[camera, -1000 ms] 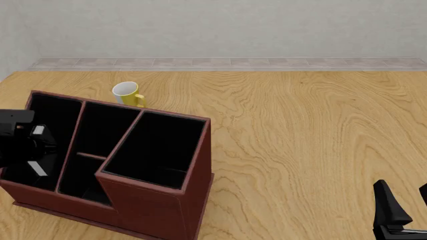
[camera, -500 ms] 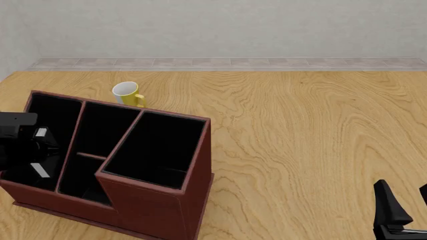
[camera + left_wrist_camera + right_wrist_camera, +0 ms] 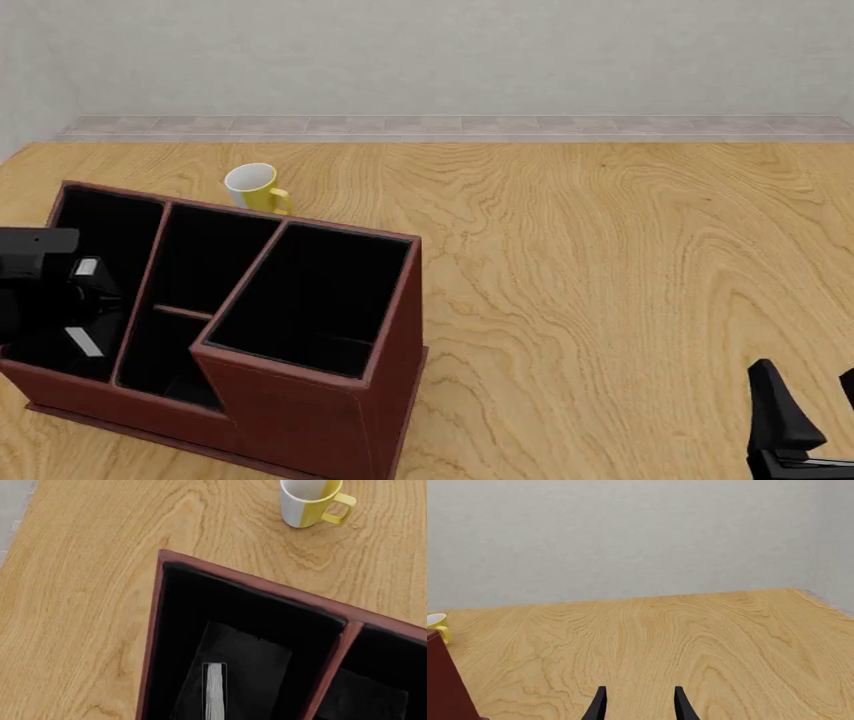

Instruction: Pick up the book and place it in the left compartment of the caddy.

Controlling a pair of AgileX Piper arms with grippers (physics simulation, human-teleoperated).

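Counter: light wood counter (image 3: 627,280) with strong grain fills the front view, ending at a pale tiled strip and a grey wall (image 3: 441,55) behind.
Right gripper: nearest the camera, the right gripper (image 3: 639,705) sits low at the counter's near right corner (image 3: 801,430); its two black fingers (image 3: 599,705) stand apart with bare wood between them, holding nothing.
Left gripper: the left gripper (image 3: 60,300) hangs over the low end of the caddy at the left edge of the front view. Its fingertips are out of sight in both views, so I cannot tell whether it is clamped or spread.
Caddy: dark reddish-brown caddy (image 3: 320,420) with black lining stands on the near left of the counter, its tall end section toward the middle of the counter.
Left compartment: the long narrow left compartment (image 3: 247,610) runs the full depth of the caddy at its low end, walled off from the next section by a reddish-brown divider (image 3: 333,665).
Book: the book (image 3: 214,690) is upright inside the left compartment, its white page edges facing the left wrist camera between black covers, apart from both long walls. Whether it touches the floor of the compartment cannot be told.
Mug: a white and yellow mug (image 3: 254,188) stands on the counter just beyond the caddy's far wall, handle toward the right.
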